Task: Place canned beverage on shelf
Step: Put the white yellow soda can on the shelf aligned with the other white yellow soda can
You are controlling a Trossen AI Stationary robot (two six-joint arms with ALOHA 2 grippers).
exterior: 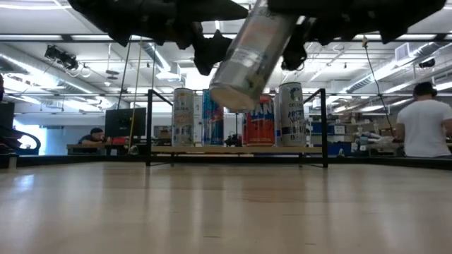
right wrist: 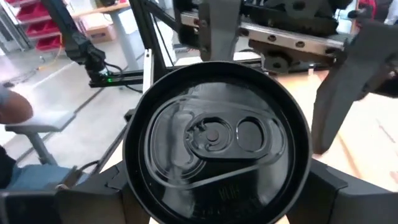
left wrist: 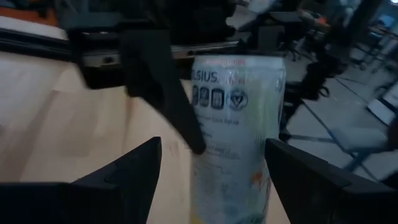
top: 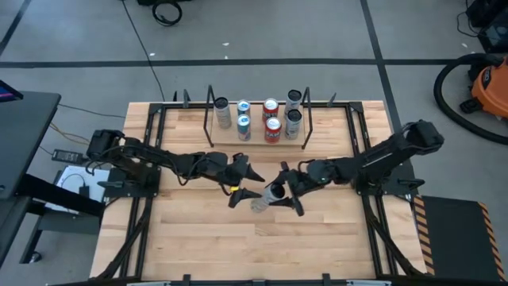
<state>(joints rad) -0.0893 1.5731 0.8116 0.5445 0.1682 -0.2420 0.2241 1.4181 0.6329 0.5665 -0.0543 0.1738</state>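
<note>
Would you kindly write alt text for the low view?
A silver can hangs tilted above the wooden table, gripped from above by a dark gripper. Behind it, several cans stand on the low shelf.

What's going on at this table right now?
The right gripper holds a white can tilted in the air above mid-table, its fingers clamped on the can's top end. The left gripper sits open right beside it, with its fingers either side of the can's body but not closed, so it looks like a handover. Seven cans already stand on the shelf at the table's far edge.
</note>
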